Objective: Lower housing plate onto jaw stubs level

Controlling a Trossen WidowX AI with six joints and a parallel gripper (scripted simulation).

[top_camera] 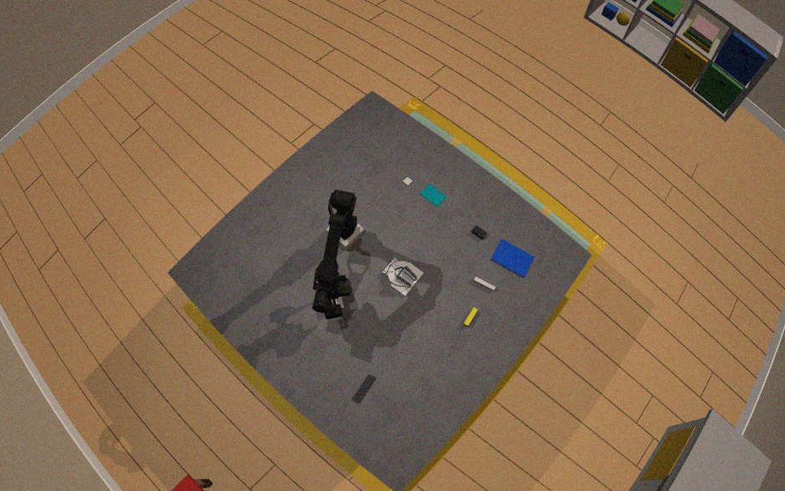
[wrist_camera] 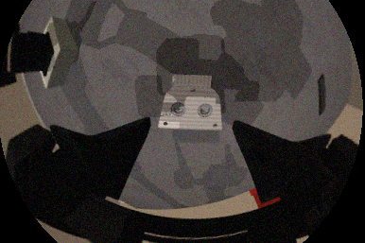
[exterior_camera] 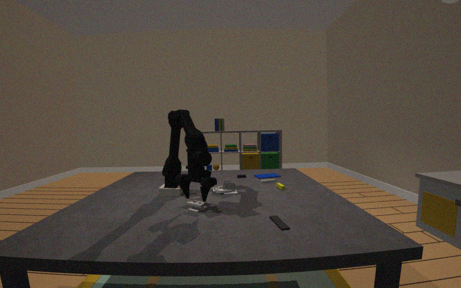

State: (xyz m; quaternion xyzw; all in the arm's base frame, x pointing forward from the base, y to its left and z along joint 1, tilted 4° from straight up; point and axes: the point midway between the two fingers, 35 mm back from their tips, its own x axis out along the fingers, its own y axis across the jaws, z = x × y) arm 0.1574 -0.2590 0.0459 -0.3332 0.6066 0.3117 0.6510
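The housing plate is pale, with two round sockets and small holes near its corners. It stands in front of the arm, a little above the table, on a support that is mostly hidden. My gripper is open and empty, pointing down just above the plate, with one finger on each side of it in the wrist view. In the top view the arm covers most of the plate. The white base assembly with the grey jaws lies apart from it, behind and to the right in the exterior view.
A dark flat bar, a yellow block, a white bar, a blue slab, a black block and a teal slab lie on the table.
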